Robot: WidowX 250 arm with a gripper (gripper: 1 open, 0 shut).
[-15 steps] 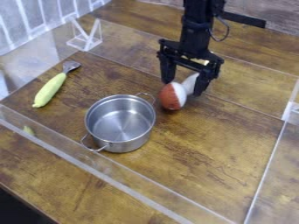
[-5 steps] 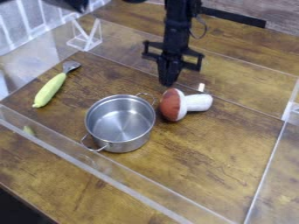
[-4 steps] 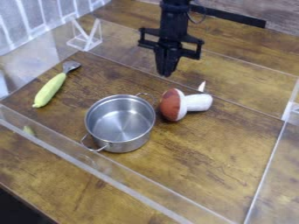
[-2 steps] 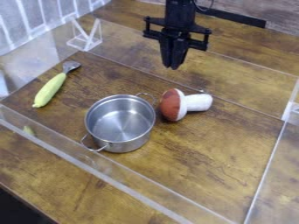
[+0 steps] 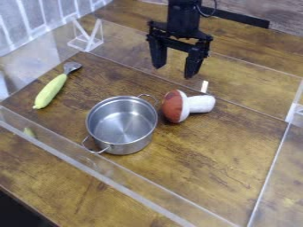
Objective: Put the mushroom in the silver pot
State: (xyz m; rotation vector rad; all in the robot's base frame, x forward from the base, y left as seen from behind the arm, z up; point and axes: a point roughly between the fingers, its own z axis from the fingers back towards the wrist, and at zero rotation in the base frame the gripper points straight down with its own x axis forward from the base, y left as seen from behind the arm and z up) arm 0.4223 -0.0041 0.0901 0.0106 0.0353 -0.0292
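Observation:
The mushroom (image 5: 182, 104) lies on its side on the wooden table, reddish-brown cap toward the left, white stem pointing right. Just left of it stands the silver pot (image 5: 120, 123), round, shiny, with nothing inside and a small handle at its front left. My gripper (image 5: 176, 62) hangs pointing down above and behind the mushroom, apart from it. Its two black fingers stand spread with nothing between them.
A utensil with a yellow-green handle lies at the left. A clear stand (image 5: 85, 35) sits at the back left. Low transparent walls (image 5: 142, 191) border the work area, one running along the front, and a white piece (image 5: 297, 111) shows at the right edge.
The gripper's fingers, pressed together a second ago, have spread open. The gripper has also risen slightly. Mushroom and pot have not moved.

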